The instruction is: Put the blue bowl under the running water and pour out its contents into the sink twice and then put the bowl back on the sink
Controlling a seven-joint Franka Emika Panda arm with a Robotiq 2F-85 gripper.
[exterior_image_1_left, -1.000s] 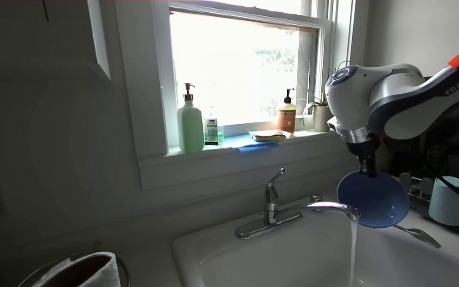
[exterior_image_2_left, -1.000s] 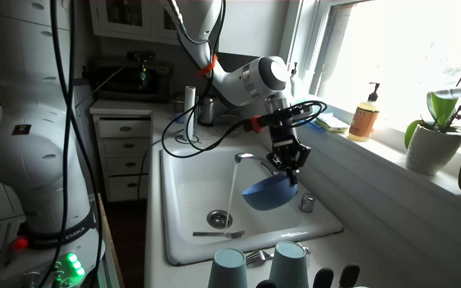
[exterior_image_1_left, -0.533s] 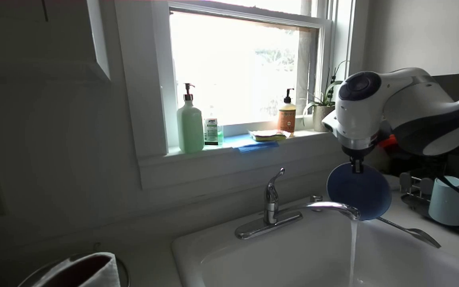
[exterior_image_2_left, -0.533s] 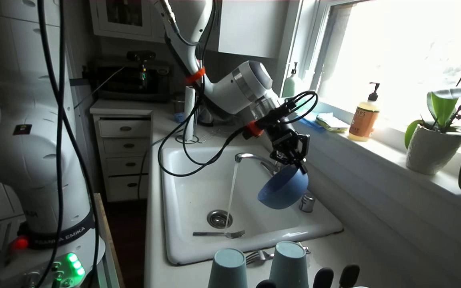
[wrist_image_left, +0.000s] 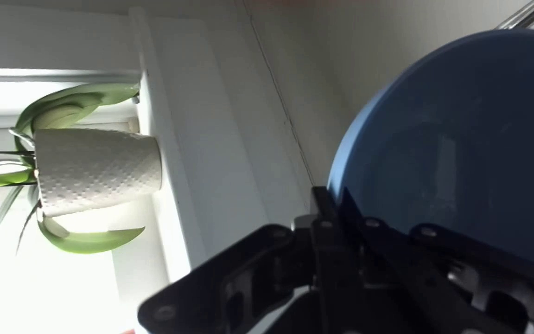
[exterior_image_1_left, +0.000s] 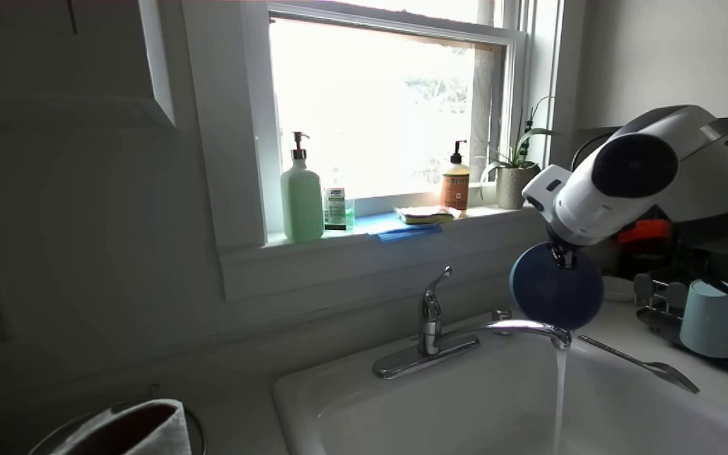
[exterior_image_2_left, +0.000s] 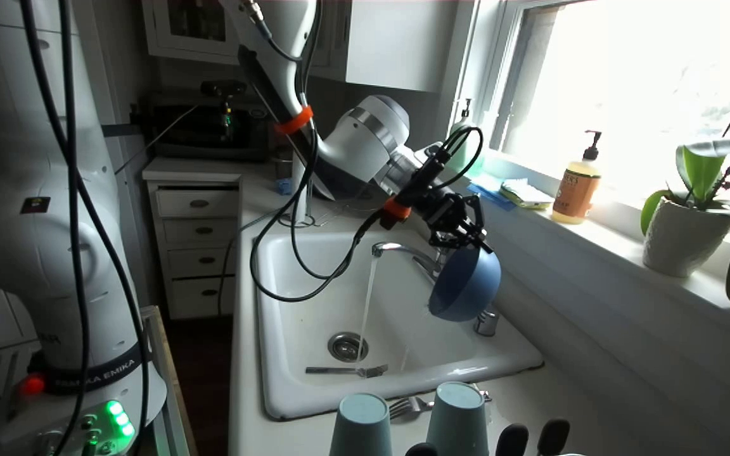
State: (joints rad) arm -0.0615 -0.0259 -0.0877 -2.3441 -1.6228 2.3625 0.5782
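My gripper (exterior_image_2_left: pixel 483 246) is shut on the rim of the blue bowl (exterior_image_2_left: pixel 466 285). In the wrist view the fingertips (wrist_image_left: pixel 333 194) pinch the rim, one inside and one outside the bowl (wrist_image_left: pixel 461 139). The bowl is tipped steeply on its side above the sink (exterior_image_2_left: pixel 268 354), near its window-side edge. The bowl also shows behind the faucet spout in an exterior view (exterior_image_1_left: pixel 553 294). The running water (exterior_image_2_left: pixel 367 304) falls from the chrome faucet (exterior_image_2_left: pixel 393 247) into the sink, apart from the bowl. A faint thin streak shows below the bowl. The bowl's inside looks dark, with no visible contents.
A fork (exterior_image_2_left: pixel 346 371) lies in the sink near the drain (exterior_image_2_left: pixel 347 347). Upturned pale cups (exterior_image_2_left: pixel 364 411) stand at the front beside the sink. Another fork (exterior_image_1_left: pixel 648 365) lies beside the sink. A soap bottle (exterior_image_2_left: pixel 577 190) and a potted plant (exterior_image_2_left: pixel 688 237) line the sill.
The bowl has tilted from a shallow slant to almost on its side. It has moved up and toward the window wall, farther from the stream. The wrist has swung over with it.
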